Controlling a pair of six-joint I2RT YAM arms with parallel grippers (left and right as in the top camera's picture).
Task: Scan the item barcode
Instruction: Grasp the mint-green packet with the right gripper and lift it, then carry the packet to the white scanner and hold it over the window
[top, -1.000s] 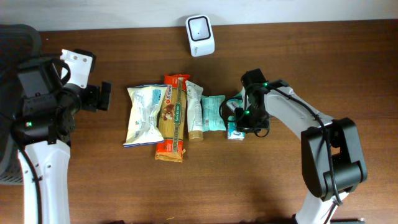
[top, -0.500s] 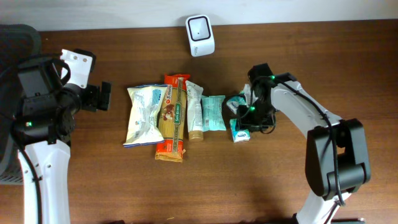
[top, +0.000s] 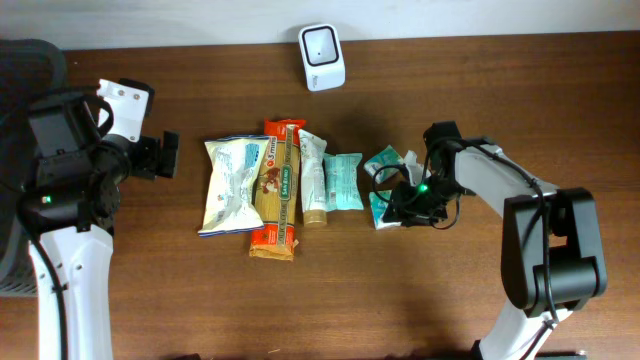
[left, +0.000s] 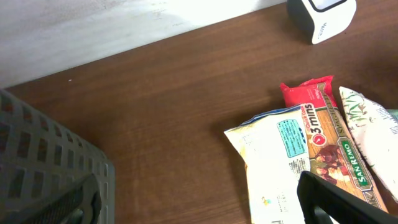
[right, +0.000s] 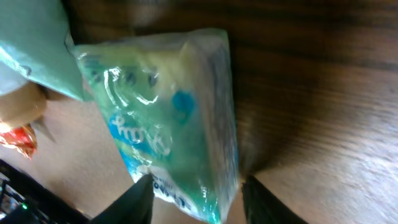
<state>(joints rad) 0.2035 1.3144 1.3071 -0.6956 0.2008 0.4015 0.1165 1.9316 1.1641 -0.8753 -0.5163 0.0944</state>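
A dark brown wooden surface (top: 300, 310) fills nearly the whole overhead view, its grain running left to right. Along its far edge stands a plain white wall (top: 150, 20); in the left wrist view this wall is faintly scuffed and meets the surface in a straight line. Past the left edge sits a dark grey gridded thing (left: 43, 168), whether a crate or a seat cannot be told. The light is soft and even, with a dull sheen on the wood.
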